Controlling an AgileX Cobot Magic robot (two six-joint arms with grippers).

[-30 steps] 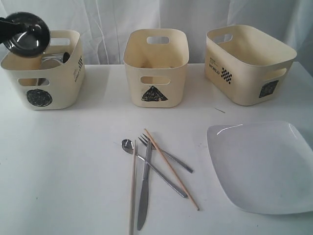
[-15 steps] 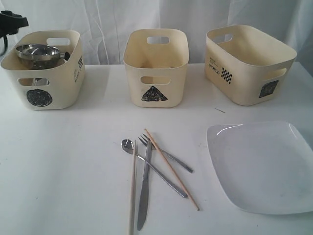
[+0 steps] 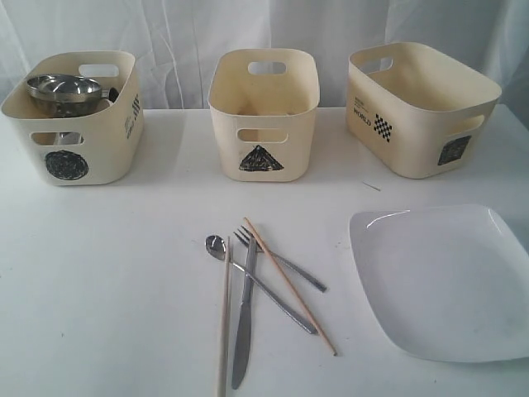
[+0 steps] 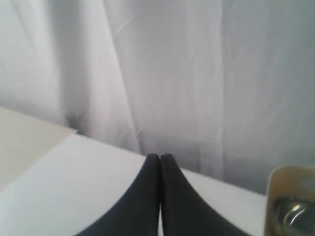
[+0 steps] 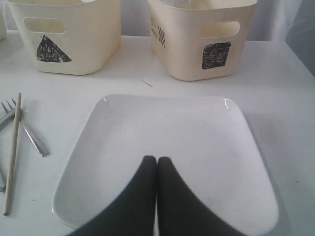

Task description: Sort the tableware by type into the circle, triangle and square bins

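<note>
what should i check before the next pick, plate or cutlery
1. Right tool open for a grasp: not ok, shut, facing the plate.
2. Left tool free: ok, shut on nothing.
3. Square bin upright, mouth unblocked: ok.
4. Knife, spoon, fork and chopsticks lying apart: not ok, they cross.
5. Steel bowl settled in circle bin: ok.

We seem to be in a lab-style test setup. A white table (image 3: 107,281) fills the lower frame and a plain white curtain (image 3: 173,33) closes the top. Along its foot stand the hand-marked circle bin (image 3: 95,153), triangle bin (image 3: 291,149) and square bin (image 3: 409,145).
</note>
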